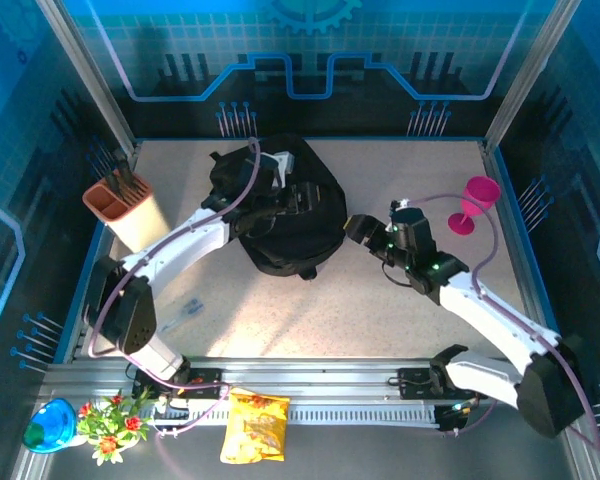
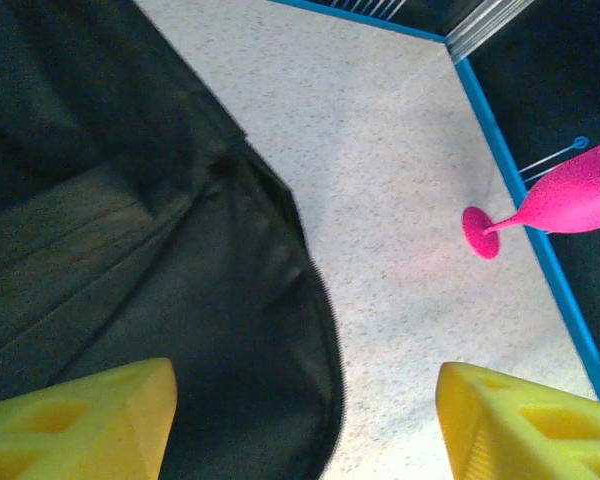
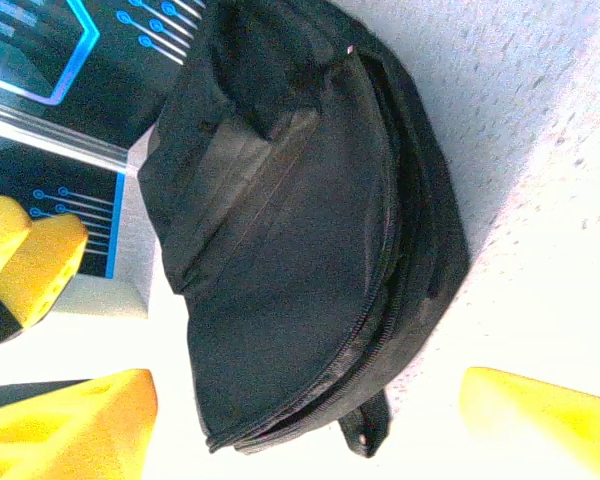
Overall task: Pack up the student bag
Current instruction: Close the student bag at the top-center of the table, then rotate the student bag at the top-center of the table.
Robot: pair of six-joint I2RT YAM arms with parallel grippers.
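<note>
- Student bag point(image 1: 285, 225): lies flat at the middle of the table point(image 1: 380, 310); appears zipped shut.
- Left jaws: spread, empty, above the bag's far part.
- Right jaws: spread, empty, just beside the bag's right edge.
- Step, as judged: approach for opening. The next move probably requires locating a zip pull.

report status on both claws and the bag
Left claw open, above the bag. Right claw open, facing the bag, not touching. Bag flat on table, looks zipped. Goblet far right, out of the way.
</note>
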